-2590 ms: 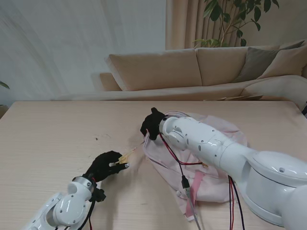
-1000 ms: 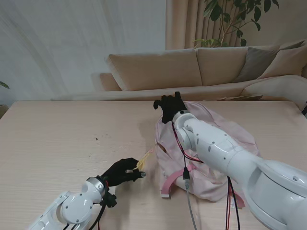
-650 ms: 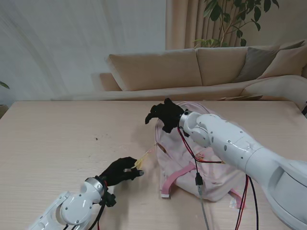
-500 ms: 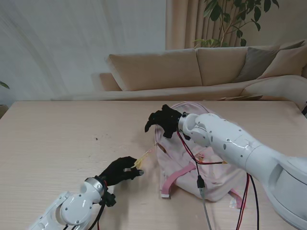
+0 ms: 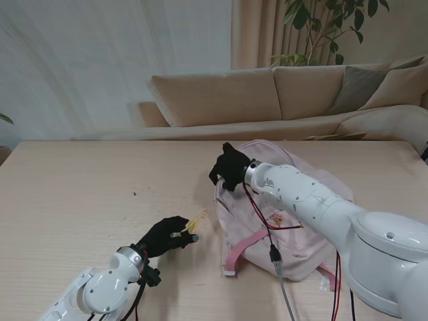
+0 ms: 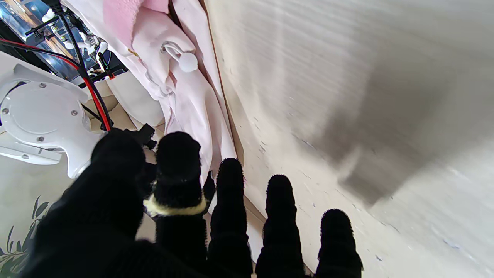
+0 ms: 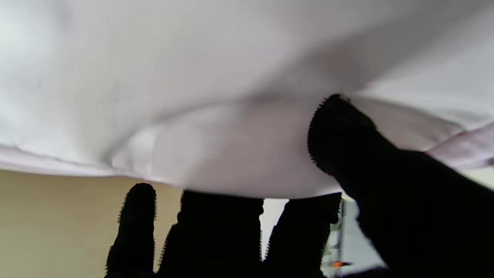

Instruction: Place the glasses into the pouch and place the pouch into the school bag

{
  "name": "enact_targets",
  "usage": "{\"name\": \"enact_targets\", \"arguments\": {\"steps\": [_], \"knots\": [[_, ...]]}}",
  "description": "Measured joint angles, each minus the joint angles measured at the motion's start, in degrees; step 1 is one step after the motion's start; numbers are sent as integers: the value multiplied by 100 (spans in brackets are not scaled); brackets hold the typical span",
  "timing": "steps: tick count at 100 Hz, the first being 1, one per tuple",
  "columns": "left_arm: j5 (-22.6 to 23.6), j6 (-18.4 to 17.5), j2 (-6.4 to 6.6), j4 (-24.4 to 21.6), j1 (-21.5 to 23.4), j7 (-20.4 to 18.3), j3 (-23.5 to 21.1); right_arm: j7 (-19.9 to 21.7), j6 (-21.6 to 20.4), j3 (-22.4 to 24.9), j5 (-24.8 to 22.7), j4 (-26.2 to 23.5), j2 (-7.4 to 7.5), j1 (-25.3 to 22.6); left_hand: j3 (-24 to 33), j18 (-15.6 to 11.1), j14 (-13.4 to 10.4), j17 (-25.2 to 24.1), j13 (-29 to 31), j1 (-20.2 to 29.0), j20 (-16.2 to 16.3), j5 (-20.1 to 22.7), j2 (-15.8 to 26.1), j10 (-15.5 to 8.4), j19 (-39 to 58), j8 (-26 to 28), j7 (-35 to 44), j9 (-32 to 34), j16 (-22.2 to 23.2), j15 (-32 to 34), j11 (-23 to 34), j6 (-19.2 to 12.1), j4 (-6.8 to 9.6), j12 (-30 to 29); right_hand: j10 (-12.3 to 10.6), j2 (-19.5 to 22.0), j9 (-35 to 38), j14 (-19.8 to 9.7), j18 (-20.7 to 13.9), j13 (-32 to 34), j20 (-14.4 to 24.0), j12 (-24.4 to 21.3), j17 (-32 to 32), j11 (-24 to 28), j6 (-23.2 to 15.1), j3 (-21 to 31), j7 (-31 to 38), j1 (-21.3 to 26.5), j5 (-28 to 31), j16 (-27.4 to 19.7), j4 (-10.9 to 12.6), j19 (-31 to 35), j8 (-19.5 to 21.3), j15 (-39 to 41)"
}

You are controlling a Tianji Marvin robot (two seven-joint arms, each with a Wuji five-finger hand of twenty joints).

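Note:
The pink school bag [image 5: 304, 200] lies on the right half of the table, its mouth facing my left. My right hand [image 5: 229, 168] is closing on the bag's rim at its far left corner. In the right wrist view the thumb [image 7: 347, 131] presses on the pink fabric [image 7: 216, 96], with the other fingers under it. My left hand [image 5: 164, 236] hovers nearer to me, left of the bag, pinching a small pale yellow pouch [image 5: 196, 220] between thumb and forefinger. The left wrist view shows only a yellow strip of the pouch [image 6: 175, 209], with the bag [image 6: 181, 96] just beyond the fingertips. No glasses are visible.
Red and black cables [image 5: 264, 224] hang from my right arm across the bag. A pink strap [image 5: 235, 257] trails off the bag toward me. The wooden table [image 5: 80, 187] stretches left. A beige sofa [image 5: 267, 97] and a plant stand beyond the far edge.
My right hand, spread above the bag's rim half a second ago, is closing on that rim. The left hand with the yellow pouch has shifted a little to the right over the past few seconds.

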Motion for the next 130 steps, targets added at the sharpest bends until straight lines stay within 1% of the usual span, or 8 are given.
{"name": "enact_targets", "arguments": {"steps": [12, 26, 40, 49, 66, 82, 102, 130], "knots": [[76, -5, -1, 4, -2, 20, -61, 662, 677, 327, 295, -526, 64, -168, 0, 0, 0, 0, 0, 0, 0, 0, 0, 0, 0, 0, 0, 0, 0, 0, 0, 0, 0, 0, 268, -54, 780, 353, 129, 1006, 256, 771, 569, 762, 479, 140, -23, 63, 182, 280, 0, 300, 116, 1081], [111, -4, 1, 31, -26, -32, -162, 547, 1146, 606, 390, -713, -17, -333, 0, 0, 0, 0, 0, 0, 0, 0, 0, 0, 0, 0, 0, 0, 0, 0, 0, 0, 0, 0, 452, -317, 1007, 553, 151, 1272, 394, 1195, 914, 909, 875, 245, -38, 169, 416, 416, 0, 425, 116, 1522], [146, 29, 3, 110, -106, -23, -213, 307, 2247, 647, 406, -849, -199, -439, 0, 0, 0, 0, -2, 0, 0, -7, 0, 0, 0, 0, -18, -6, 0, 0, 0, 0, 0, 0, 518, -580, 1185, 644, 192, 1451, 465, 1269, 1132, 949, 1064, 295, -21, 169, 615, 420, 0, 494, 116, 1635], [124, 73, -1, 194, -184, 13, -208, 353, 2588, 628, 441, -836, -351, -435, 0, 0, 0, -4, -6, 0, 0, -7, 0, 0, 0, 0, -25, -9, 0, 0, 0, 0, 0, 0, 575, -642, 1238, 710, 199, 1505, 490, 1295, 1145, 949, 1187, 311, -21, 206, 654, 420, 0, 511, 116, 1675], [-52, 141, -2, 284, -270, 26, -141, 387, 2986, 421, 762, -67, -910, -296, 0, 0, 0, -7, -8, 0, 0, -19, 0, 0, 0, 0, -73, -9, 0, 0, 0, -1, 0, 0, 617, -705, 1241, 760, 199, 1506, 533, 1327, 1145, 949, 1265, 312, 15, 226, 712, 416, -133, 521, 116, 1700], [-53, 185, 5, 95, -135, -77, -173, 219, 3263, 428, 996, 363, -1220, -284, 12, 0, 0, -18, -9, 70, 0, -161, 3, 0, 0, 0, -89, -10, 0, -2, -2, -1, 0, 0, 642, -865, 1273, 789, 191, 1511, 583, 1328, 1145, 949, 1404, 312, 164, 225, 787, 347, -265, 588, 116, 1768], [163, 132, 65, -75, 5, -139, -44, 58, 3536, 504, 1238, 790, -1481, -291, 16, 0, 0, -18, -9, 135, 0, -190, 3, 0, 0, 0, -89, -10, 0, -2, -2, 26, 0, 0, 691, -1140, 1416, 904, 142, 1730, 658, 1328, 1427, 941, 1615, 308, 286, 224, 1027, 209, -343, 791, 38, 1849], [33, 1, 154, -232, 102, -604, 53, -7, 3596, 543, 1269, 857, -1502, -293, 19, 0, -2, -74, -9, 214, 0, -190, 3, 0, 0, 0, -87, -10, 0, -2, -2, 86, 0, -1, 701, -1249, 1417, 911, 142, 1736, 708, 1329, 1506, 954, 1631, 307, 354, 224, 1088, 202, -419, 855, 20, 1849]]}}
